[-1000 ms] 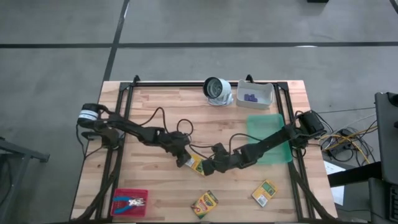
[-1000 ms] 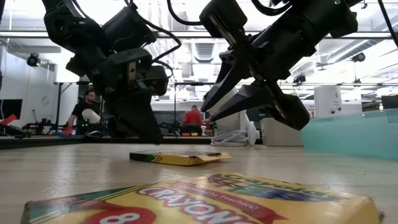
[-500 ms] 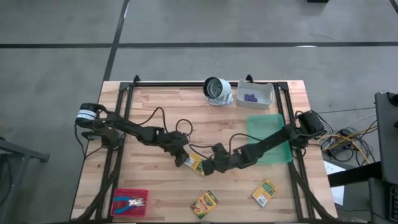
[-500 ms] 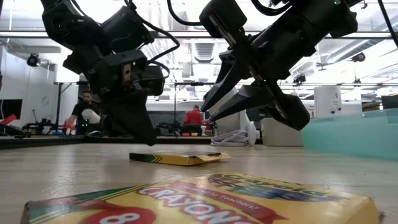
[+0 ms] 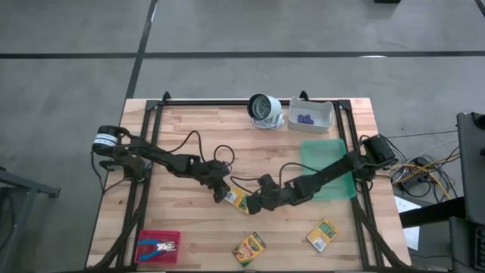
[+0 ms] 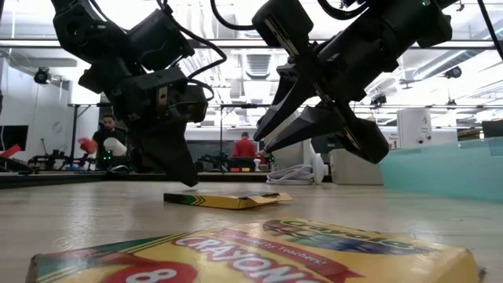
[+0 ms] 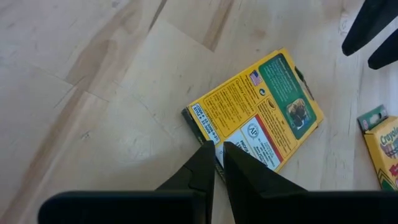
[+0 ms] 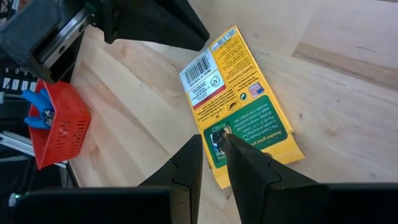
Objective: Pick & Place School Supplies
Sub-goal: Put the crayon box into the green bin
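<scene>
Lying nearest the low camera: a crayon box (image 6: pixel 251 251), flat on the bench (image 5: pixel 189 129), untouched. Third box (image 5: pixel 322 234) sits off toward the right front.

Mid-bench: the working box (image 5: pixel 238 199) lies flat, back panel up, with both arms converged on it from opposite ends.
- Left end effector (image 7: pixel 215 163): fingers nearly together, tips just above one short edge. Not gripping.
- Right end effector (image 8: pixel 213 149): fingers a narrow gap apart, poised over the green end. Not gripping either.

Judgement: the box is too flat for a straight pinch. Best to let one arm pin or nudge an edge while the other slides a finger under, then clamp across the thin side. Keep the arms from crowding each other.

Front left: red tray (image 5: pixel 158 247) with blue-handled tool (image 5: pixel 157 246). Far edge: white bin (image 5: pixel 311 114) holding purple pieces (image 5: pixel 305 118).
</scene>
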Tool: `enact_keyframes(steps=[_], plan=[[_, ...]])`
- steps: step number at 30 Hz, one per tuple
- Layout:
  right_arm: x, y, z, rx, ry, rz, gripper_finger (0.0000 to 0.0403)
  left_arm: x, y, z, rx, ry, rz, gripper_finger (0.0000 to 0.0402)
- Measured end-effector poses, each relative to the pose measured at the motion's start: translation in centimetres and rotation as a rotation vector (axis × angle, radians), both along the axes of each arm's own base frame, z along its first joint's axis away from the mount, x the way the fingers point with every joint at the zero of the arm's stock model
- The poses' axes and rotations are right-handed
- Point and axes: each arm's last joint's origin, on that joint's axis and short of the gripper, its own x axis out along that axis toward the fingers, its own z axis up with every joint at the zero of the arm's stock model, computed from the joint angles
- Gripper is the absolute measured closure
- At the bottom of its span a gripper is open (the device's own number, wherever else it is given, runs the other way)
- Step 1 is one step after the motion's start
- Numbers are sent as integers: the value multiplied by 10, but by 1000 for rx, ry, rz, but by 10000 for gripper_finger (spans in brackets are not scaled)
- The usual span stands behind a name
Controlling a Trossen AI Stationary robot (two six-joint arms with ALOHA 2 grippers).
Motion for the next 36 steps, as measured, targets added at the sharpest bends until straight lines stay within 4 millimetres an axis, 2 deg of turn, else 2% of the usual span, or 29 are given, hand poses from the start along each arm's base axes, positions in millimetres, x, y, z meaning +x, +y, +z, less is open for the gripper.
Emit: enact_keyframes(steps=[11, 15, 22, 32, 36], plan=[[-1, 1, -2, 0, 33, 82, 335, 0, 0, 0, 0, 0, -2, 365], [-2, 1, -2, -75, 47, 159, 325, 0, 0, 0, 7, -2, -9, 365], [-2, 1, -4, -113, 56, 184, 291, 0, 0, 0, 29, -7, -33, 364], [-2, 1, -5, -133, 59, 199, 221, 0, -1, 0, 30, -7, -40, 364], [-1, 1, -5, -88, 55, 159, 198, 0, -1, 0, 31, -9, -39, 364]])
